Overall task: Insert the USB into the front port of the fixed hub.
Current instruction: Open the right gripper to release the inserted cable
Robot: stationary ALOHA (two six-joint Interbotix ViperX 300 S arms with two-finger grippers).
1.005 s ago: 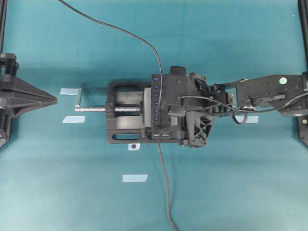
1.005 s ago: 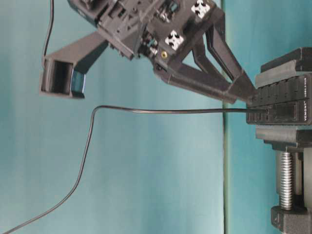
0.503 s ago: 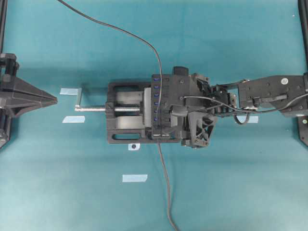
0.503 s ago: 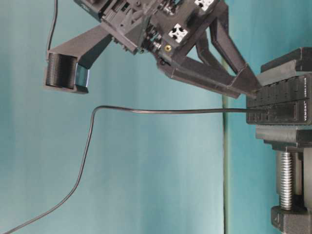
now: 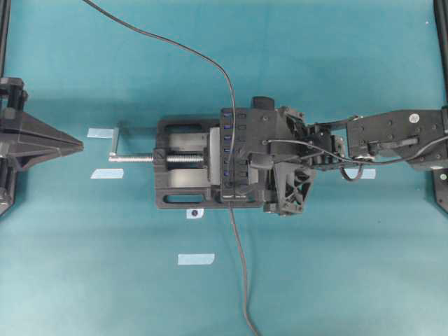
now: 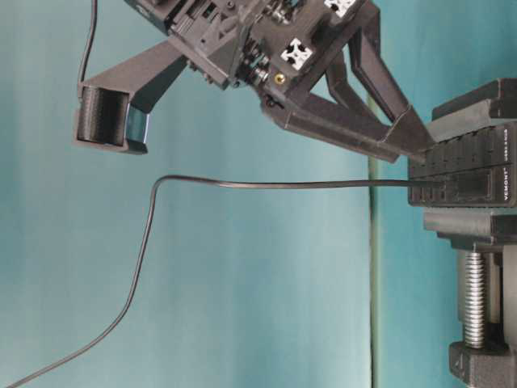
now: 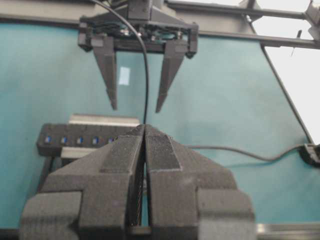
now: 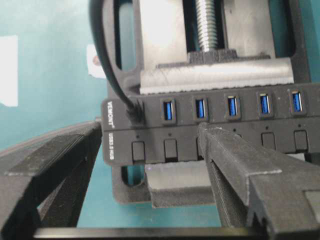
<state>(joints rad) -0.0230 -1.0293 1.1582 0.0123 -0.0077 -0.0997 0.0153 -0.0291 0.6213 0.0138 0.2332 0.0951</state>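
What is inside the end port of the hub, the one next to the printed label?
The USB sits plugged into that port of the fixed hub, its cable curving away. The neighbouring blue ports are bare. The plug's metal tip is hidden inside. The open right gripper has no grip on it.

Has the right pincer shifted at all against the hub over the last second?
Yes: the right pincer rose slightly beside the fixed hub, then stopped.

The hub point(image 8: 210, 131), a long narrow black strip with a row of blue ports and small square buttons, is clamped level. The USB plug point(image 8: 134, 113), small and dark, is seated in the end port beside the white lettering; its thin dark cable point(image 6: 266, 184) trails away.
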